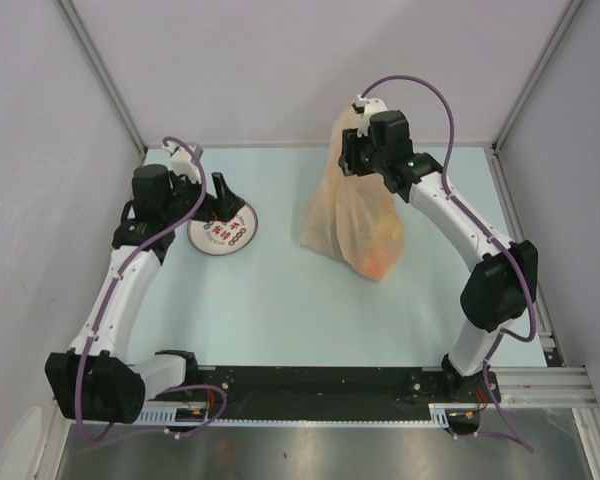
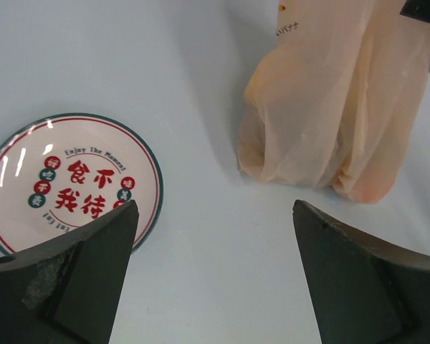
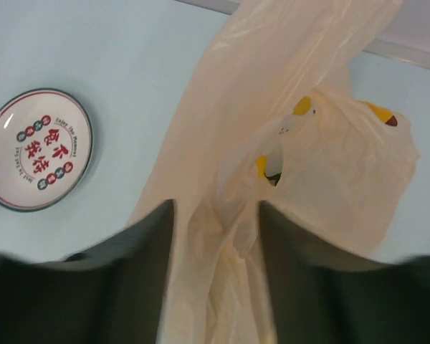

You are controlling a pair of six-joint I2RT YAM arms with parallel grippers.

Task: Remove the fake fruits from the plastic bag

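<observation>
The pale-orange plastic bag [image 1: 352, 205] is at my right gripper [image 1: 352, 152], which is still closing on its gathered top over the table's far middle. The bag's bottom rests on or just above the table. The fake fruits show through it as an orange-yellow mass [image 1: 378, 252]. In the right wrist view the bag [image 3: 272, 143] runs between my fingers, and yellow fruit pieces [image 3: 303, 106] peek through an opening. My left gripper [image 1: 220, 196] is open and empty over the white plate [image 1: 222, 232]. The left wrist view shows the bag [image 2: 330, 115] ahead and the plate [image 2: 72, 179].
The round white plate with red and green printed characters [image 3: 39, 149] lies left of the bag. Grey walls and metal posts enclose the table on three sides. A black rail runs along the near edge [image 1: 310, 385].
</observation>
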